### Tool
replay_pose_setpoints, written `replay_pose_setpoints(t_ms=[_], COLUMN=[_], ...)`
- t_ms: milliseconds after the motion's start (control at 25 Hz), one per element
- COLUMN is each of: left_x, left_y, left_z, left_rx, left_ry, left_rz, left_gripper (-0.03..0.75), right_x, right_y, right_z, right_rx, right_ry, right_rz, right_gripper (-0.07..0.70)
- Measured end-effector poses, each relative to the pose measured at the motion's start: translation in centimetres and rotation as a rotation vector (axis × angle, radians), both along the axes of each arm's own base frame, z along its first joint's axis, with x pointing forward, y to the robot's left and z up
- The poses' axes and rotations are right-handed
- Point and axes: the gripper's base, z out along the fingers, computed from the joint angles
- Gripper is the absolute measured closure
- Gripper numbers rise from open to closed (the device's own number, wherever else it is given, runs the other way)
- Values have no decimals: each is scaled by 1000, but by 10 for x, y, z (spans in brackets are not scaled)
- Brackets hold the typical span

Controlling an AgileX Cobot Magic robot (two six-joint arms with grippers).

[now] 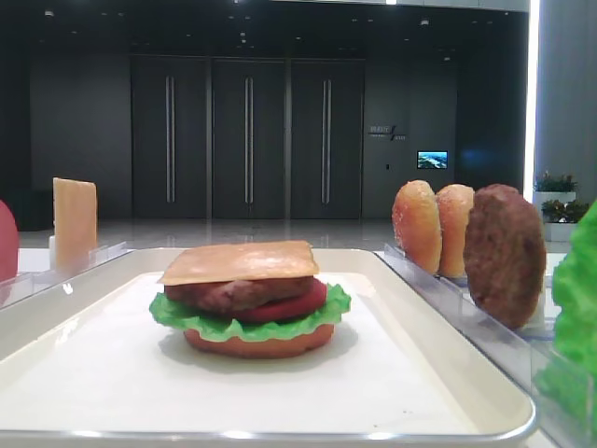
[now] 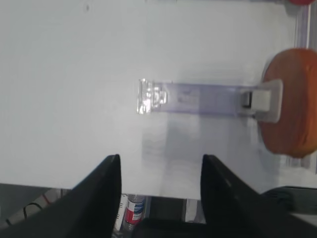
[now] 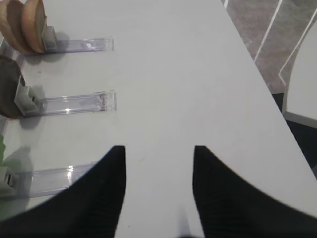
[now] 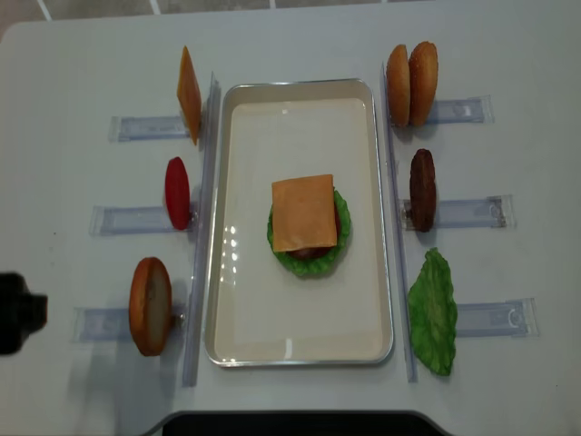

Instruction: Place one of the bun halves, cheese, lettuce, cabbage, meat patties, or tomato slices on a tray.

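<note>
Left wrist view shows the left gripper (image 2: 161,168) spread apart over the white table (image 2: 74,74), holding nothing, the right gripper (image 3: 158,163) also apart and empty, while the cheese (image 4: 303,213) tops the stack on the tray (image 4: 300,350).

Cream tray (image 4: 381,218) centre of table, w/ stack mid-tray: bun base (image 1: 259,343), green lettuce (image 1: 244,322), tomato slice (image 1: 298,301), brown patty (image 1: 233,292), square cheese (image 4: 304,213) flat on top, slightly skewed.
</note>
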Motion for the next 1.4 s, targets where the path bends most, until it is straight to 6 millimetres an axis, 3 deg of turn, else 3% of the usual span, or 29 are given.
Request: replay_pose_setpoints(t_ms=[160, 800, 1400], left_x=[-28, -106, -110], left_y=[-3, -9, -10], left_z=[-18, 1, 0], left_rx=[-14, 19, 22], left_ry=[-48, -601, -628], left_rz=[4, -72, -79], left_gripper=[323, 324, 325], right_x=[0, 0, 0], right_y=[0, 0, 0], right_z=[0, 0, 0], right_rx=[0, 0, 0], right_ry=[0, 0, 0], right_rz=[0, 0, 0], right_gripper=[325, 325, 325])
